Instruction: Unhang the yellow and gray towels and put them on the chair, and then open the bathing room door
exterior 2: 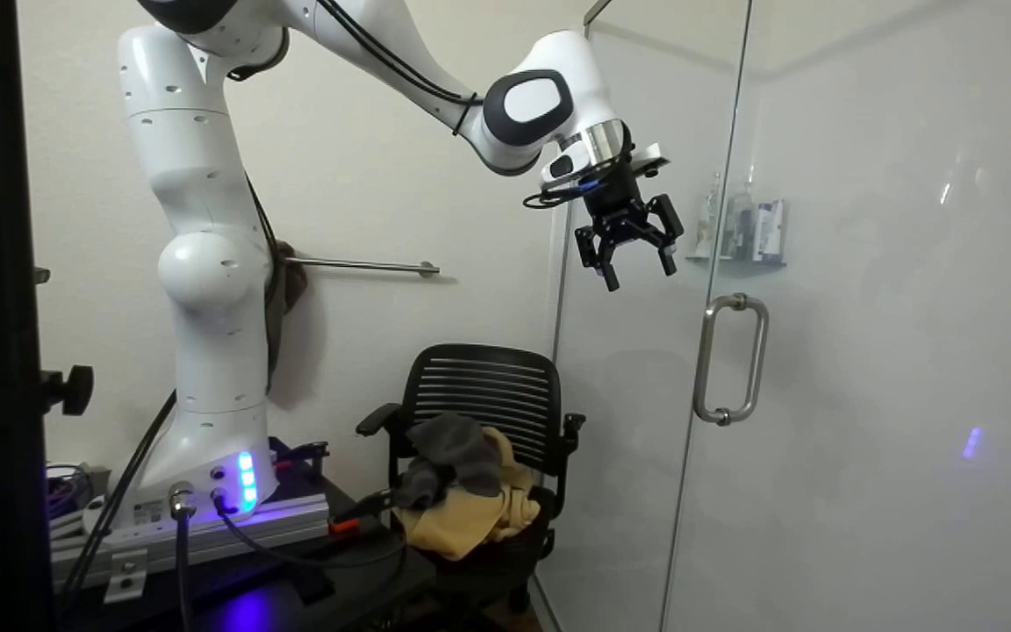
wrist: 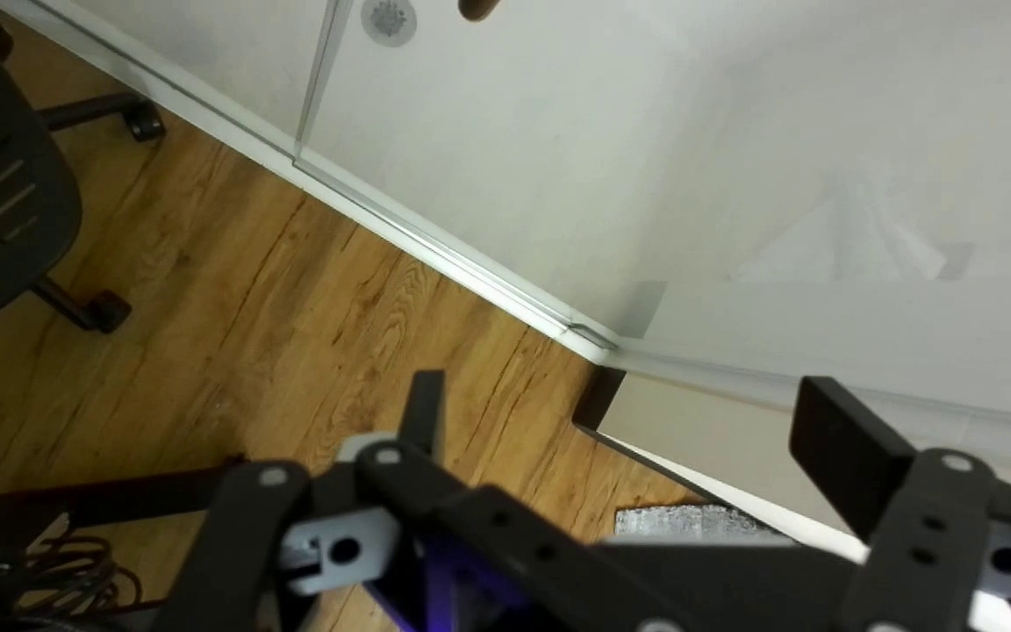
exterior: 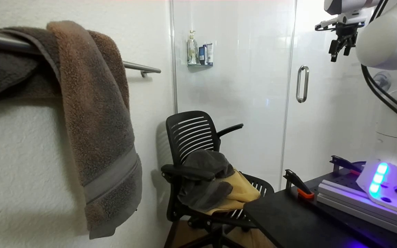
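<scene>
Since both towels [exterior 2: 462, 502] lie on the chair [exterior 2: 497, 386], the door [exterior 2: 874, 351] awaits opening. My pincer [exterior 2: 641, 276] is spread, empty; handle [exterior 2: 706, 362] at its four o'clock in an exterior view.

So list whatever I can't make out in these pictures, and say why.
Yellow towel: partly covered by the gray towel in both exterior views.
Brown towel: mostly hidden behind the robot arm in an exterior view.
Toiletries: labels too small to read in both exterior views.
Chair: cut off by the wrist view's left edge.
Brown shape: cut off by the wrist view's top edge, unidentifiable.
</scene>
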`<state>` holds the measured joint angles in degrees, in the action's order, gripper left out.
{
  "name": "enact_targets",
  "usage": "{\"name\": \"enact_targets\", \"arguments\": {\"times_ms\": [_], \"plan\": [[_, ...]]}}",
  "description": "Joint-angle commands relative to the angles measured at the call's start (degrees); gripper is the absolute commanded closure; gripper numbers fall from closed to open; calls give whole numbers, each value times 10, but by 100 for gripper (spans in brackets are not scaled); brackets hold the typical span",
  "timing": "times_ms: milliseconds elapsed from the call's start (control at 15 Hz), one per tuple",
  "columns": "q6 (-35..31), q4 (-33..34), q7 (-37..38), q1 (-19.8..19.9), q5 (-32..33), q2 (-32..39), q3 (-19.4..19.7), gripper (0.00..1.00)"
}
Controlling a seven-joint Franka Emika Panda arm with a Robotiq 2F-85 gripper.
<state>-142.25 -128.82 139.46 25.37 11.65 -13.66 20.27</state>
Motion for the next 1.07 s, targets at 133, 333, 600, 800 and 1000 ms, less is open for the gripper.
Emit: {"name": "enact_targets", "arguments": {"times_ms": [133, 333, 600, 800, 1000], "plan": [[-23, -16, 12, 20, 27, -7, -20, 0], [-69, 10, 21, 1, -43, 38, -4, 0], [-84, 64, -20, -26, -196, 111, 8, 0], [-91, 110, -32, -30, -246, 171, 5, 0], [-109, 149, -29, -30, -263, 228, 4, 0]]}}
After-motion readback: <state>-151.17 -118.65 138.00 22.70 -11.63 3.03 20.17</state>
